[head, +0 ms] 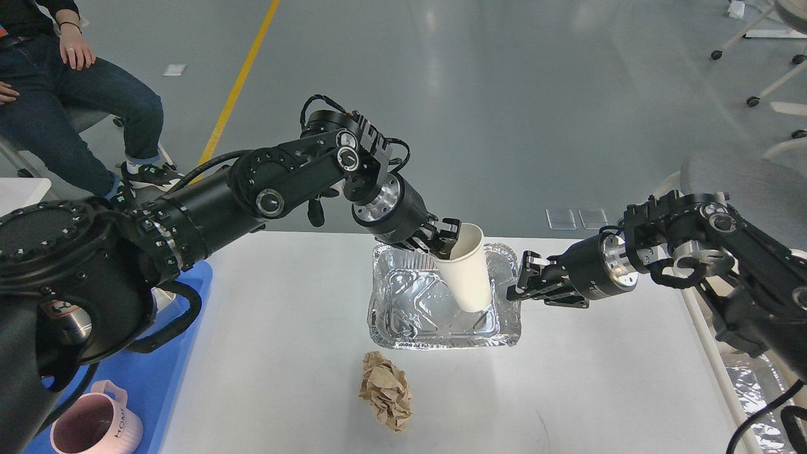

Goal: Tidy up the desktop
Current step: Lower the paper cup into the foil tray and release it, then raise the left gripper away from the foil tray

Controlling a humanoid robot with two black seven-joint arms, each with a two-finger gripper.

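The white desktop (284,353) fills the lower middle of the head view. A silver foil tray (391,315) is at centre. My left gripper (447,241) is shut on the rim of a white paper cup (468,271) and holds it tilted over the tray. My right gripper (524,277) is at the tray's right rim, fingers pointing left; I cannot tell if it grips the foil. A crumpled brown paper ball (386,391) lies in front of the tray.
A blue plastic tray (151,378) lies at the left edge with a pink mug (94,425) on it. More crumpled foil (750,384) shows beyond the right table edge. A seated person (57,94) is at far left. Chairs stand at right.
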